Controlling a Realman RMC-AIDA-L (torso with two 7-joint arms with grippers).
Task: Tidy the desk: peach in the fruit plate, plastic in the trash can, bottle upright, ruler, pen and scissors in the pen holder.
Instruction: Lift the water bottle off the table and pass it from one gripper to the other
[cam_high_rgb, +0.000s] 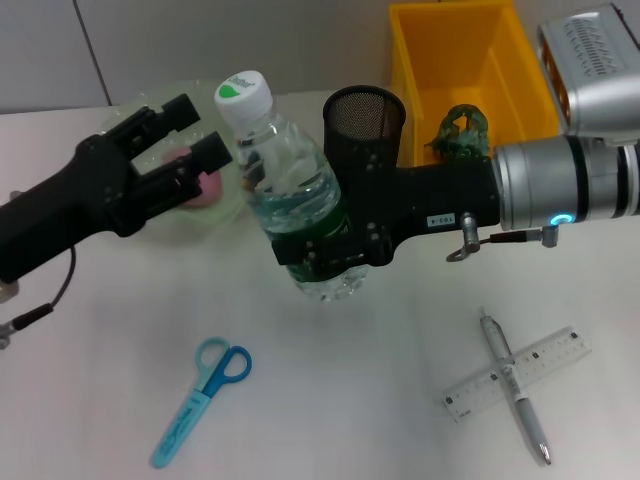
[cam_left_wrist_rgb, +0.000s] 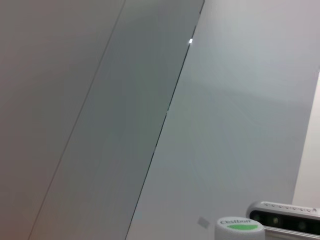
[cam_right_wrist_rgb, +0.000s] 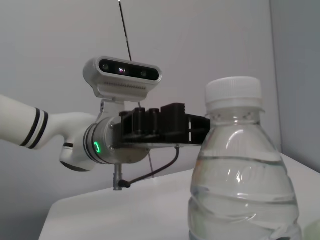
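Observation:
In the head view my right gripper (cam_high_rgb: 318, 252) is shut on the bottle (cam_high_rgb: 285, 165) around its green label and holds it upright at the middle of the desk (cam_high_rgb: 350, 400). The bottle takes up the right part of the right wrist view (cam_right_wrist_rgb: 240, 175), and its cap shows in the left wrist view (cam_left_wrist_rgb: 239, 229). My left gripper (cam_high_rgb: 198, 132) is open, hovering over the fruit plate (cam_high_rgb: 160, 100), where the peach (cam_high_rgb: 208, 190) lies half hidden behind its fingers. The scissors (cam_high_rgb: 200, 400) lie at the front left. The pen (cam_high_rgb: 515, 385) lies across the ruler (cam_high_rgb: 518, 372) at the front right. The pen holder (cam_high_rgb: 365, 120) stands behind the bottle.
The yellow trash can (cam_high_rgb: 470, 60) stands at the back right with a crumpled green piece of plastic (cam_high_rgb: 460, 132) inside. The right forearm (cam_high_rgb: 560, 195) spans the desk in front of the bin. The left gripper (cam_right_wrist_rgb: 160, 127) shows beyond the bottle in the right wrist view.

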